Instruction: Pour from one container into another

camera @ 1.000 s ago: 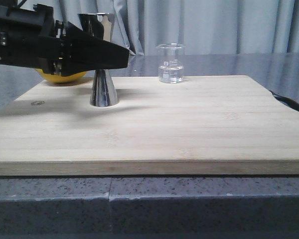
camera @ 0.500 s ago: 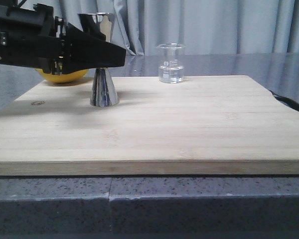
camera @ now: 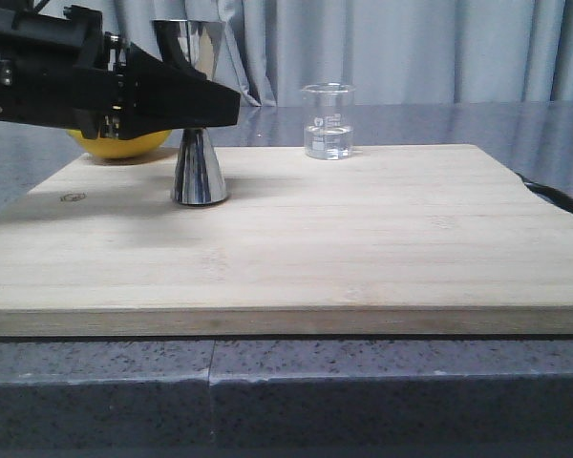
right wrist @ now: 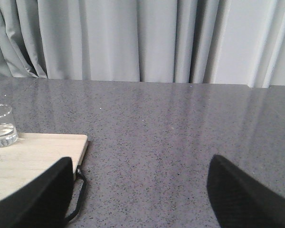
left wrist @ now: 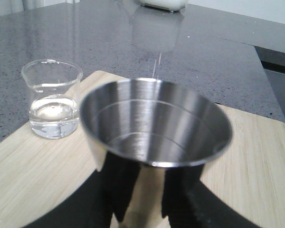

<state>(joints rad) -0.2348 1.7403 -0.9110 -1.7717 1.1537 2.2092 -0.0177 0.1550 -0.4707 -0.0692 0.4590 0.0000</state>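
Note:
The steel jigger (camera: 200, 176) stands on the wooden board (camera: 344, 239) at the left. Its open upper cup (left wrist: 154, 123) fills the left wrist view and looks empty. My left gripper (camera: 205, 105) reaches in from the left at the jigger's waist, one black finger (left wrist: 121, 185) on each side, shut on it. The clear glass beaker (camera: 327, 124) with a little clear liquid stands at the board's far edge, to the right of the jigger and apart from it; the beaker (left wrist: 53, 102) shows beside the cup. My right gripper (right wrist: 140, 190) hangs open over the grey counter, off the board's right end, with nothing in it.
A yellow lemon (camera: 119, 145) lies behind the left arm at the board's back left. A black cord (right wrist: 78, 194) lies by the board's right edge. Grey curtains hang behind the counter (right wrist: 171, 123).
The left gripper has drawn back slightly to the left at the jigger's waist, and the jigger's top rim now sits a little higher. The beaker has not moved.

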